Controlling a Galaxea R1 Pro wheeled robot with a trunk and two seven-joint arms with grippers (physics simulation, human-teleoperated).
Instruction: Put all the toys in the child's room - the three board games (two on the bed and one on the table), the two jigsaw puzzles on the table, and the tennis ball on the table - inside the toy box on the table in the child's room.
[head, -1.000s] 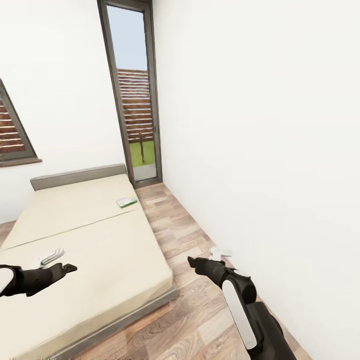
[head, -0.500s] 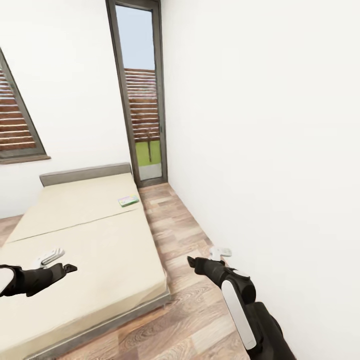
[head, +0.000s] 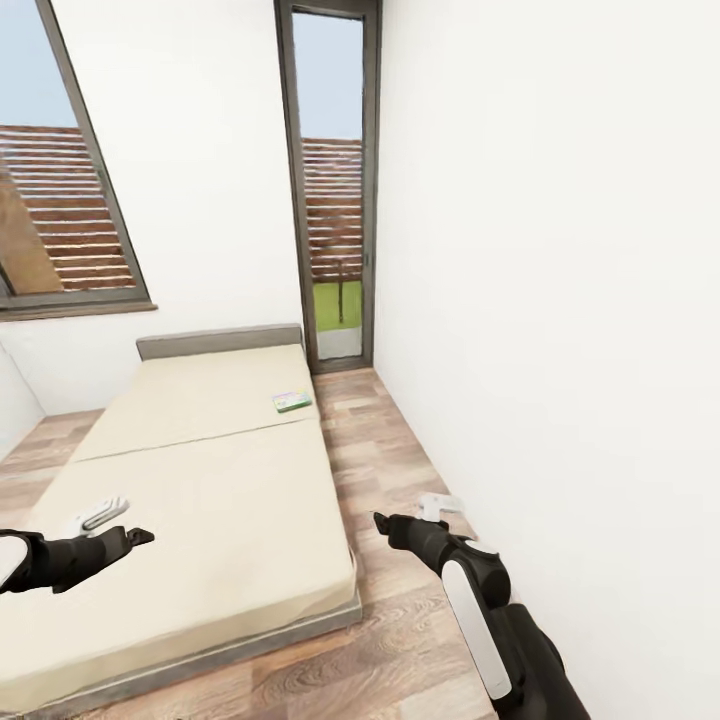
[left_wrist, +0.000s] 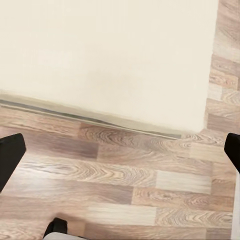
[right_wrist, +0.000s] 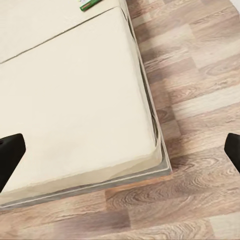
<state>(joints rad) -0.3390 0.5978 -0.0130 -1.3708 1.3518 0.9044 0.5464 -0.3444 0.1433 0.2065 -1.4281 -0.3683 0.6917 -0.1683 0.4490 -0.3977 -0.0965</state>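
A small flat green and white board game (head: 292, 401) lies on the bed (head: 200, 500), near the mattress's right edge and not far from the grey headboard. The right wrist view catches it too, as the board game (right_wrist: 90, 4) at the far end of the mattress. My left gripper (head: 100, 516) hangs open over the bed's near left part, holding nothing. Above the wooden floor right of the bed, my right gripper (head: 440, 505) is open and empty too. The table, toy box, jigsaw puzzles and tennis ball are out of view.
A white wall (head: 560, 300) runs close along my right side. A strip of wooden floor (head: 390, 470) leads between bed and wall to a tall glass door (head: 335, 200). A large window (head: 60, 200) sits in the far wall to the left of the headboard (head: 220, 342).
The whole picture has shifted: the camera has swung left, bringing more of the window and the bed's left side into view. Both arms hold the same pose, and the board game lies where it was.
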